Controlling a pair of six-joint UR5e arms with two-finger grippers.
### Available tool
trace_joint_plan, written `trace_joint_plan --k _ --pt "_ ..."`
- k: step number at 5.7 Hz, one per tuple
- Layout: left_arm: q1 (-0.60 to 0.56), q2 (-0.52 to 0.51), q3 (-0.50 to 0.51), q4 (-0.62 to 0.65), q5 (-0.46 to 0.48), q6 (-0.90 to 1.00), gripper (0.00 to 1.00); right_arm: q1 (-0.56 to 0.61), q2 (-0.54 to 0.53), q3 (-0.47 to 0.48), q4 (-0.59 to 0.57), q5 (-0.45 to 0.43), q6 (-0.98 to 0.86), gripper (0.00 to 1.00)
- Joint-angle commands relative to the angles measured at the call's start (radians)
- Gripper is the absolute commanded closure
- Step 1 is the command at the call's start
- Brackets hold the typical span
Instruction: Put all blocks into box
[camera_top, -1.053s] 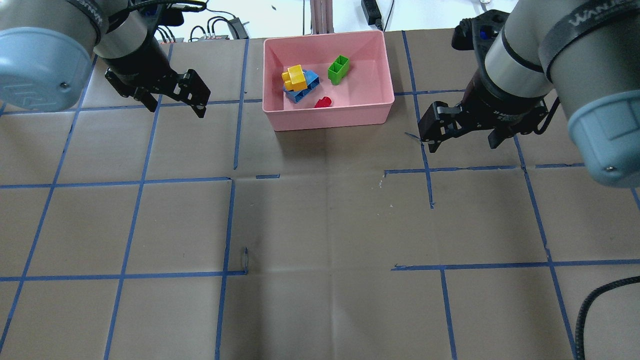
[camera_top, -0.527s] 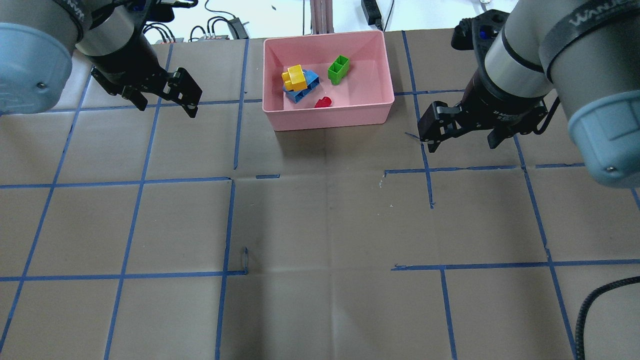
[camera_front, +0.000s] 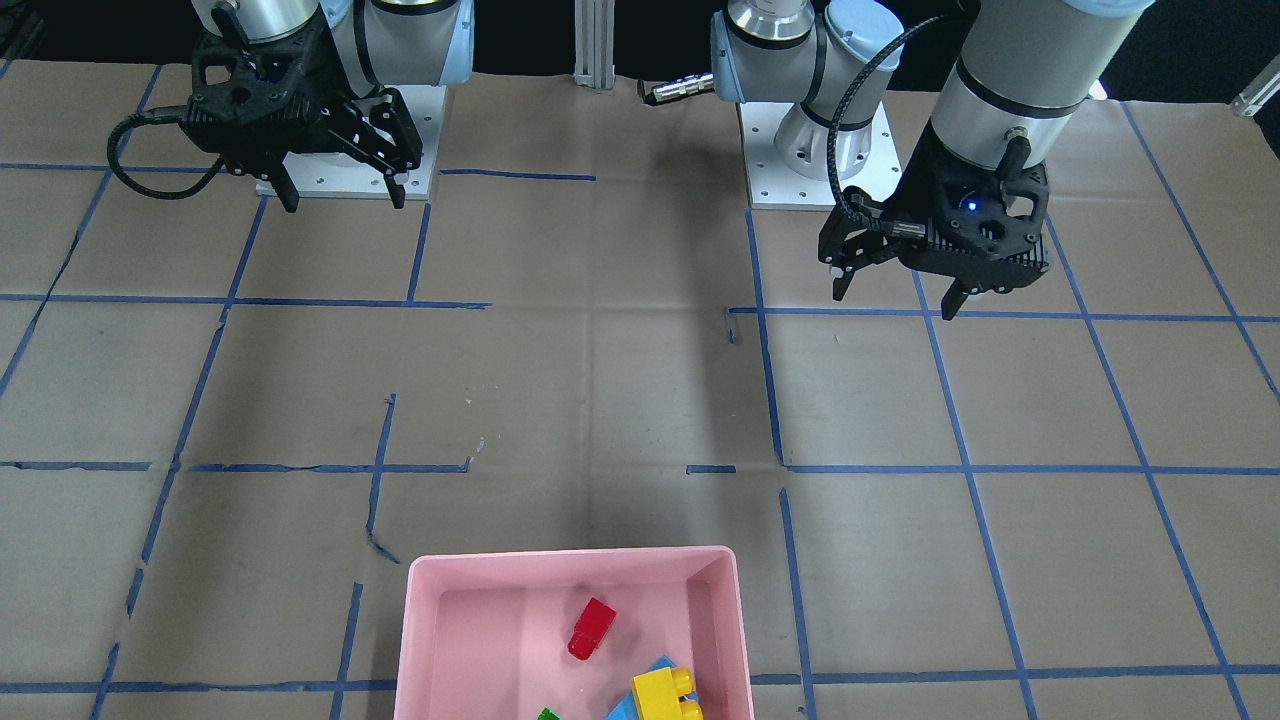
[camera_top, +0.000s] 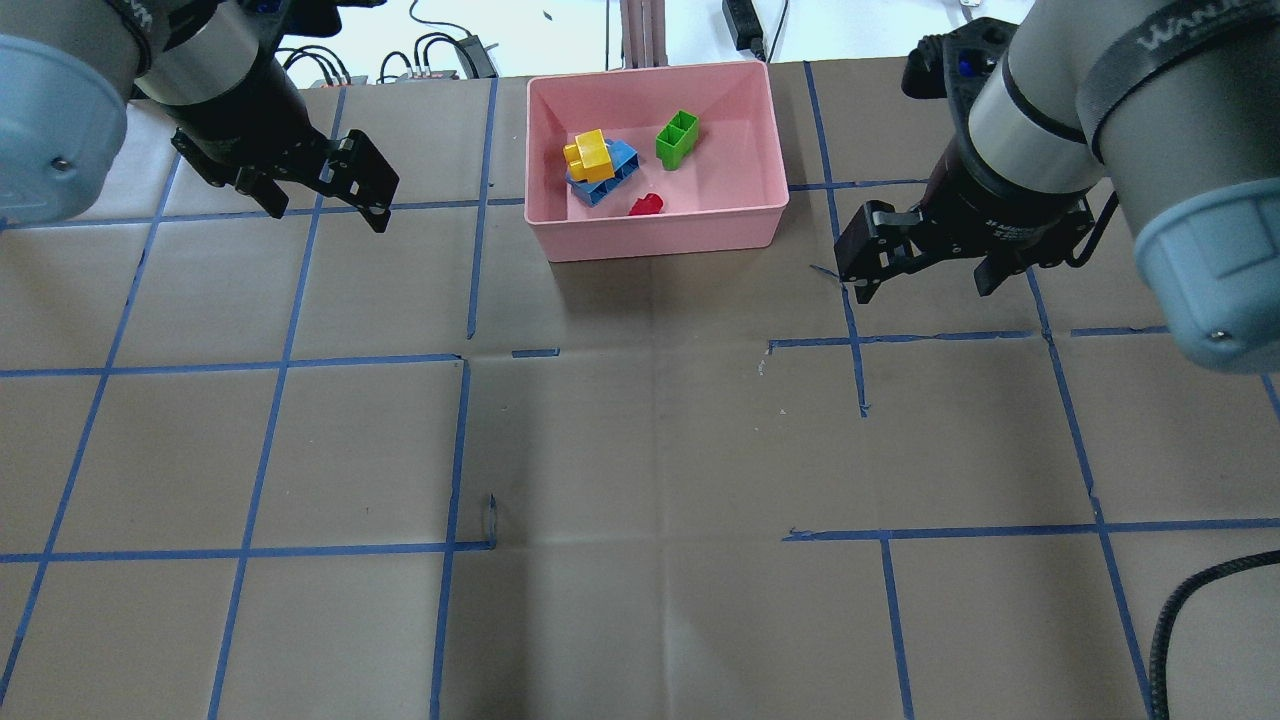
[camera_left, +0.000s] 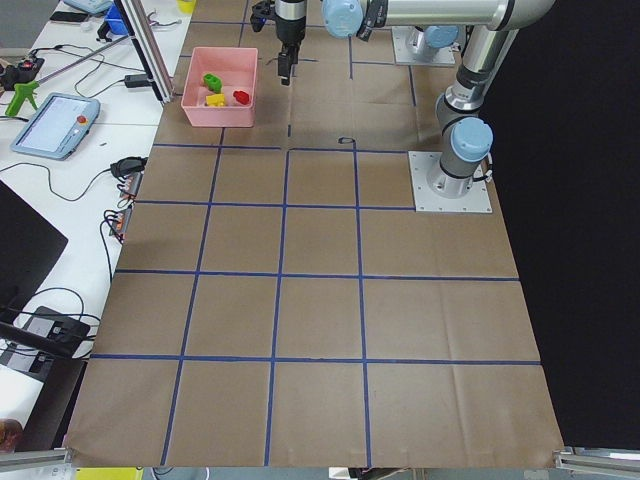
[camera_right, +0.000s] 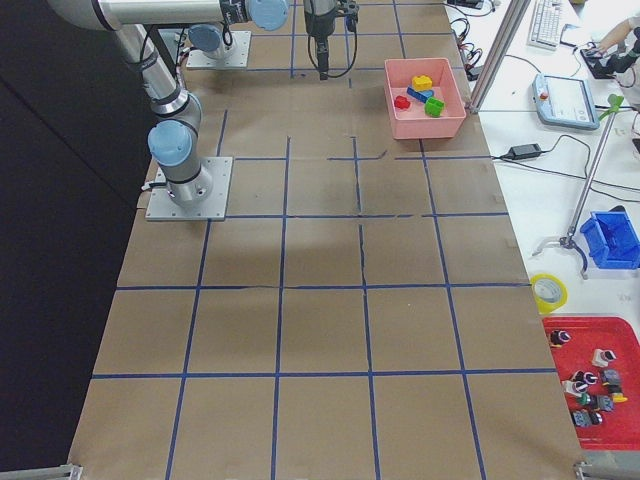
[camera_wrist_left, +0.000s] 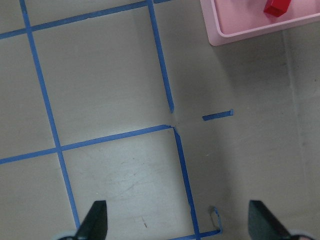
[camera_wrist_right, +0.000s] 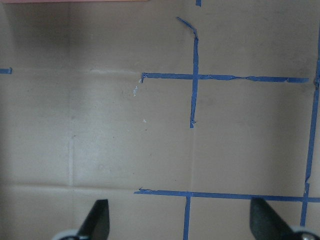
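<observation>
Blocks (camera_top: 588, 155) lie in the box (camera_top: 660, 243); left fingers (camera_top: 372, 195) and right fingers (camera_top: 860, 255) are apart and empty. A careless low swing might knock it.

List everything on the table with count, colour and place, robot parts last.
box: 1, pink, far edge of table
blue block: 1, blue, in box
yellow block: 1, yellow, in box, on blue block
green block: 1, green, in box
red block: 1, red, in box
tape lines: many, blue, gridding table
left end effector: 1, black, open, left of box
right end effector: 1, black, open, right of box
</observation>
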Motion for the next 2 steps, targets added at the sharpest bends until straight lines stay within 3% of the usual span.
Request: trace_joint_plan --k 1,2 --pt "0.0 -0.001 0.0 0.001 0.0 0.0 0.0 0.0 0.001 0.0 -0.005 0.002 0.0 0.0" --pt "0.0 -0.001 0.0 0.001 0.0 0.002 0.0 0.0 0.002 -0.002 -0.005 0.0 0.0 0.0"
